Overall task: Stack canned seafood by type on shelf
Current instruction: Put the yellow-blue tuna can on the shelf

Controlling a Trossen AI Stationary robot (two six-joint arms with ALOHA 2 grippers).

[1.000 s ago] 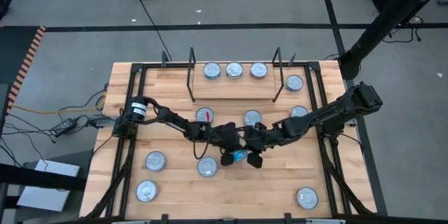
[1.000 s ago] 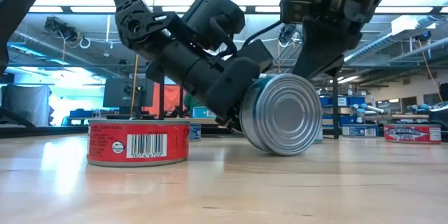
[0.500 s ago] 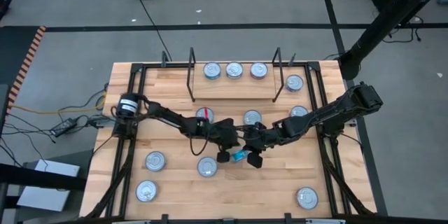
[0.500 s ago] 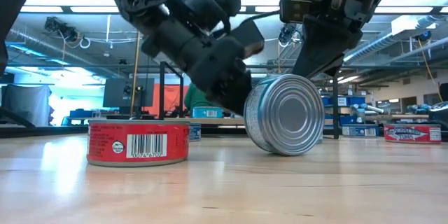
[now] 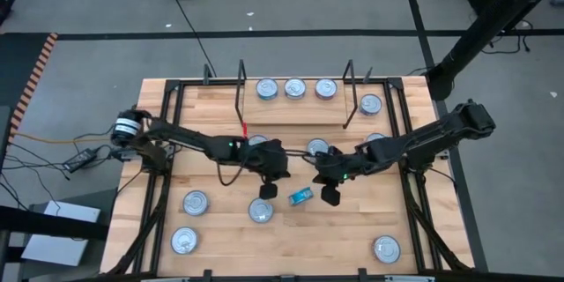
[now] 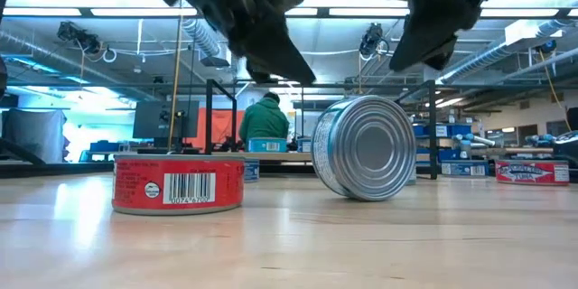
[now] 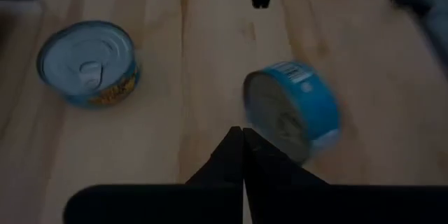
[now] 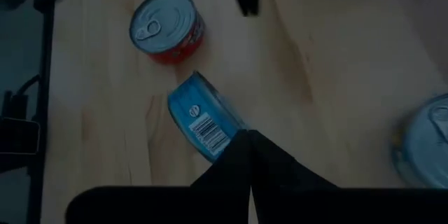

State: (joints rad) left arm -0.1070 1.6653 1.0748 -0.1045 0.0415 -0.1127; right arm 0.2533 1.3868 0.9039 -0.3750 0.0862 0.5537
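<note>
A blue-labelled tin [image 5: 300, 196] stands on its side wall in the middle of the table, its silver end facing the low view [image 6: 366, 148]. My left gripper [image 5: 266, 190] hangs shut just to its left, above the table [image 6: 275, 54]. My right gripper [image 5: 330, 196] hangs shut just to its right, also raised [image 6: 423, 45]. Neither touches the tin [image 7: 294, 108] [image 8: 203, 122]. A red tin [image 6: 178, 183] [image 8: 168, 24] sits flat nearby. Three tins [image 5: 294, 88] sit side by side on the shelf [image 5: 295, 110] between the black wire uprights.
Other tins lie flat around the table: one behind each gripper [image 5: 317, 147], two at the right edge [image 5: 370, 103], two near left [image 5: 195, 202], one near right [image 5: 385, 248]. A teal tin [image 7: 87, 59] lies near my left gripper. The black frame rails [image 5: 167, 141] run along both sides.
Both grippers have drawn back from the blue tin and risen: the left toward the table's left, the right toward its right. The tin has stayed on its side wall where it was.
</note>
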